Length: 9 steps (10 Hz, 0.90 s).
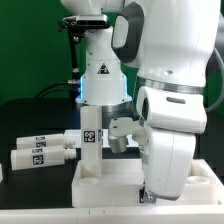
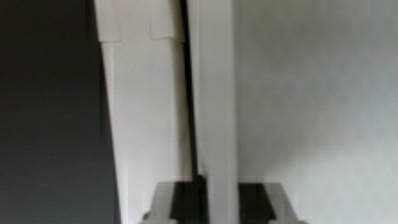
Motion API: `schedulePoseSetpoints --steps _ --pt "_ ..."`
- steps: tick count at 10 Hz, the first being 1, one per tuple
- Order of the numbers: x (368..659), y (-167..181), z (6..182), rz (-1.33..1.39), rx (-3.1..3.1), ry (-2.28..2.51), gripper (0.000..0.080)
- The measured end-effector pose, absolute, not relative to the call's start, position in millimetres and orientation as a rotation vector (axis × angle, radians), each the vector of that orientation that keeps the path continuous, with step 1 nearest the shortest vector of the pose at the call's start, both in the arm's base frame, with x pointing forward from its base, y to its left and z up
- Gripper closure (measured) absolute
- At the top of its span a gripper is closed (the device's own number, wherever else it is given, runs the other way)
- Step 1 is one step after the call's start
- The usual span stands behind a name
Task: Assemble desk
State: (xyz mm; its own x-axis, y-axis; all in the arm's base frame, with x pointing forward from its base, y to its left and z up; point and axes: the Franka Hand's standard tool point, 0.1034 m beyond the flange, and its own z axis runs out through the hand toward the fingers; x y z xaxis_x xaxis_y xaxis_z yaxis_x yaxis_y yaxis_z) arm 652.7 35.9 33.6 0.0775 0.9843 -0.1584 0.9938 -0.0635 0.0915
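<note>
The gripper was down at the tabletop, its jaws closed together; I couldn't tell whether they pinched anything. Near the jaws, toward the exterior view's left, one leg stood upright in a corner socket. Two more legs lay farther off that way.

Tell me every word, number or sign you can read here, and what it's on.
No readable words or numbers anywhere.
On the upright leg: black-and-white square tags, patterns, not letters.
On the lying legs: the same kind of pattern, no letters.
On the robot's base: a small dark mark, too blurred to read.
Wrist view: no text.
</note>
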Motion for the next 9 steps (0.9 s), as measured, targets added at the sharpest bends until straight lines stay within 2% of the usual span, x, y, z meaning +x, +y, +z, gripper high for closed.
schedulePoseSetpoints --steps 1,2,3,4,5,6,7,9 --pt "653 35 33.4 -0.08 2.173 2.017 0.0745" --pt "652 34 33.2 -0.081 2.175 2.015 0.0556" --pt "653 34 33.2 -0.081 2.176 2.014 0.0556" --pt "653 33 35.0 -0.081 2.181 2.008 0.0417" --pt "653 30 49.6 -0.094 2.205 1.987 0.0281" --pt "651 22 67.6 -0.109 2.219 1.978 0.0281" --pt "647 8 81.5 -0.135 2.268 1.934 0.0178" --pt "645 1 80.1 -0.132 2.416 1.743 0.0158"
